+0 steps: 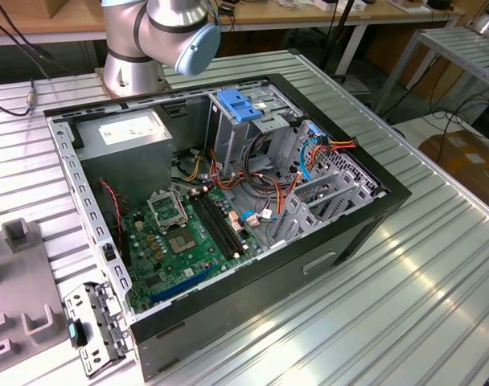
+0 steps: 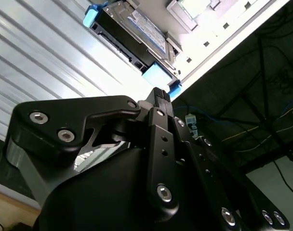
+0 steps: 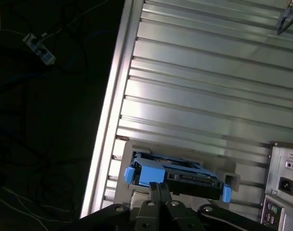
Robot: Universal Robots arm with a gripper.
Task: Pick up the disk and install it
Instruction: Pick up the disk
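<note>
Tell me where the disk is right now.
In both wrist views the disk sits in a grey holder on the ribbed table, near its edge, just ahead of the tool.

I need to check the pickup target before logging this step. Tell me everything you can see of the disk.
The disk is a flat grey-metal rectangle with a blue-and-white printed label on its face and blue plastic rails along its edges. In both wrist views it rests in a pale grey holder on the ribbed metal table. The hand, fingertips together, sits close to one blue rail; contact cannot be told.
</note>
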